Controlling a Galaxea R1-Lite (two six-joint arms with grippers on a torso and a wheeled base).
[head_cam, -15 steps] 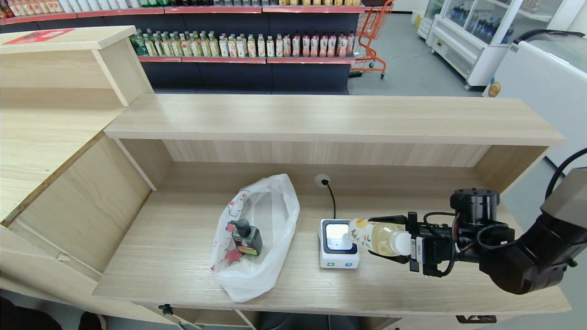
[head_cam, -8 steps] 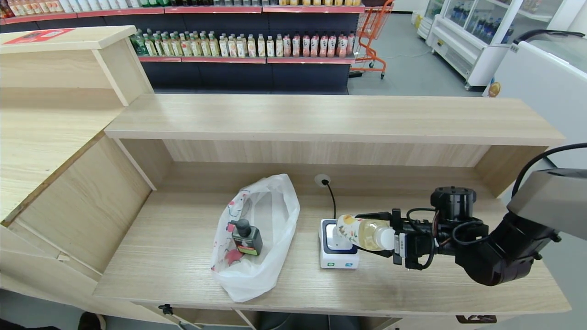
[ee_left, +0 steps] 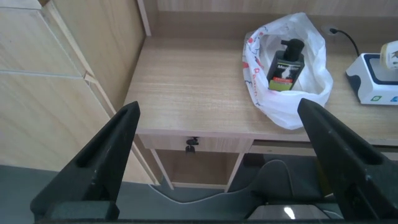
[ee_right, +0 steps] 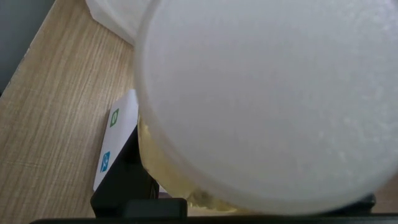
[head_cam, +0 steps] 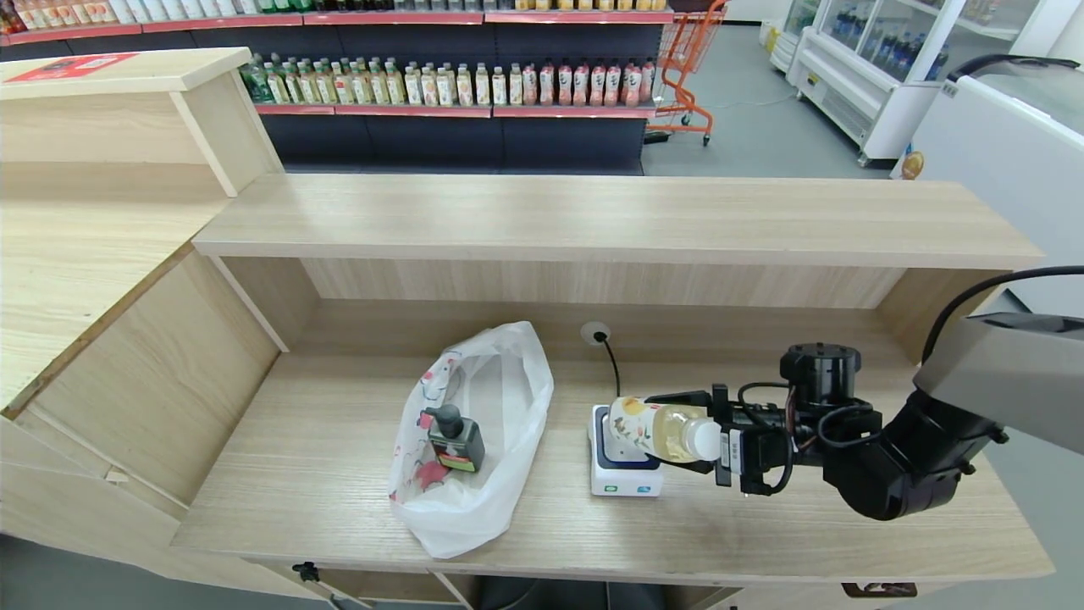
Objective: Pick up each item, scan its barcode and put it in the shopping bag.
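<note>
A drink bottle with yellow liquid and a white cap lies level in my right gripper, which is shut on it. The bottle's base end hangs over the white, dark-topped scanner, seen beneath the bottle in the right wrist view. Left of the scanner, the white shopping bag lies open on the counter with a dark pump bottle inside. My left gripper is open and holds nothing, off the counter's front edge, short of the bag.
The scanner's black cable runs to a hole in the wooden counter top, near the back wall. A raised shelf overhangs the back, and side panels close both ends. Bare counter lies left of the bag and right of the scanner.
My right arm has carried the bottle leftward, from beside the scanner's right edge to over its top. The bag and pump bottle have not moved.
</note>
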